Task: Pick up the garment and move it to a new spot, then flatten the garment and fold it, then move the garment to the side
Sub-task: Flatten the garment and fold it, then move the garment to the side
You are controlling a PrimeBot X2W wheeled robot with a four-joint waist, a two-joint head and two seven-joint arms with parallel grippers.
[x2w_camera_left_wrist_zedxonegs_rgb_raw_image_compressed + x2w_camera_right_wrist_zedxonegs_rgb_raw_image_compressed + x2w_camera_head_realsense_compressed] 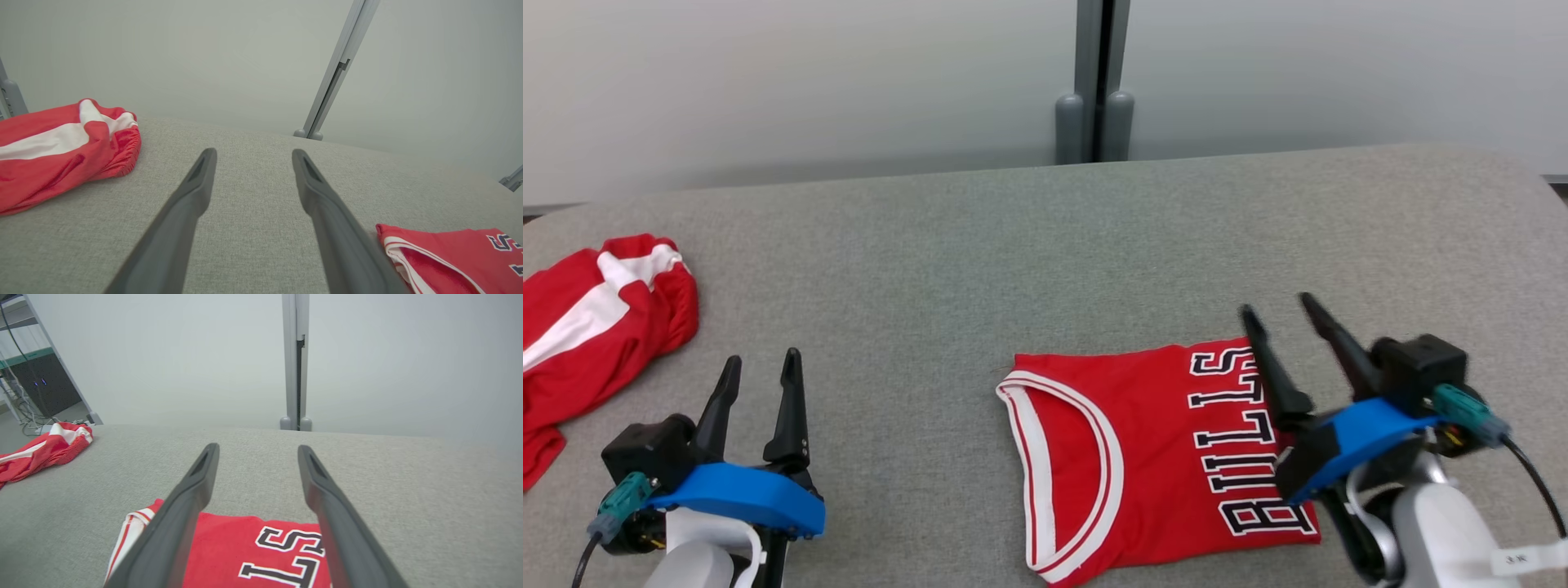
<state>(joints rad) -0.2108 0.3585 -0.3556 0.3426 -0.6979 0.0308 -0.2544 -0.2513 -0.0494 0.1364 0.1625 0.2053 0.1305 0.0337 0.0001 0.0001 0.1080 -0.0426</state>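
Note:
The garment (1152, 457) is a red jersey with white trim and dark "BULLS" lettering, folded into a flat rectangle near the table's front, right of centre. It also appears in the right wrist view (229, 551) and at the lower right of the left wrist view (453, 257). My right gripper (1278, 314) hovers open over the jersey's right edge, nothing between its fingers (192, 498). My left gripper (762, 365) stands open at the front left, well apart from the jersey, fingers (192, 200) empty.
A second red cloth with a white stripe (592, 327) lies crumpled at the table's left edge. The grey fabric table (1013, 261) runs back to a pale wall with a grey post (1098, 82) behind its far edge.

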